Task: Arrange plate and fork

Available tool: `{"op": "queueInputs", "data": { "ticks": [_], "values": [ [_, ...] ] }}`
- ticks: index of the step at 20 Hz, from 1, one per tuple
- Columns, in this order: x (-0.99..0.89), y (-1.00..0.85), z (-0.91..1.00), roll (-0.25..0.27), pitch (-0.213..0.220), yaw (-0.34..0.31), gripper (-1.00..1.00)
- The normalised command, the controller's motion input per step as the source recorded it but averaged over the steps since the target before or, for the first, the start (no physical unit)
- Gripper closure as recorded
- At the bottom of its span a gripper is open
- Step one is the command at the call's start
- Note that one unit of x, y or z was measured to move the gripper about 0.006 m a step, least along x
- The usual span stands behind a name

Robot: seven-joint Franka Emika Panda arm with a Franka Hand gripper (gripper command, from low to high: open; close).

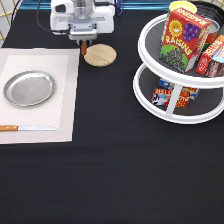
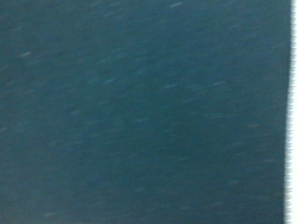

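My gripper (image 1: pixel 83 41) hangs at the exterior view's top, just left of a round light-wood disc (image 1: pixel 100 55). A short brown wooden handle, the fork (image 1: pixel 84 49), sticks down from the hand, and the gripper is shut on it; its tines are hidden. The shiny silver plate (image 1: pixel 29 88) lies on the pale placemat (image 1: pixel 60 105) at the exterior view's left, well below and left of the gripper. The wrist view holds only dark cloth (image 2: pixel 130 110) and a pale strip along one edge.
A wooden-handled knife (image 1: pixel 25 128) lies along the placemat's lower edge. A white two-tier turntable (image 1: pixel 175 112) with a raisin box (image 1: pixel 180 40) and other packages stands at the exterior view's right. A black cloth (image 1: pixel 115 175) covers the table.
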Motion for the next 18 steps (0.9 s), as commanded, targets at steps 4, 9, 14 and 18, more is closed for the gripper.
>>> {"op": "queueInputs", "data": {
  "ticks": [4, 9, 14, 18],
  "values": [
    [-0.01, -0.74, 0.02, 0.000, -0.086, -0.081, 1.00],
    [-0.09, -0.67, 0.00, 0.026, -0.059, -0.105, 1.00],
    [-0.17, -0.48, -0.01, 0.121, -0.027, -0.150, 1.00],
    [-0.26, -0.23, -0.09, 0.193, -0.007, -0.219, 1.00]
  ]
}}
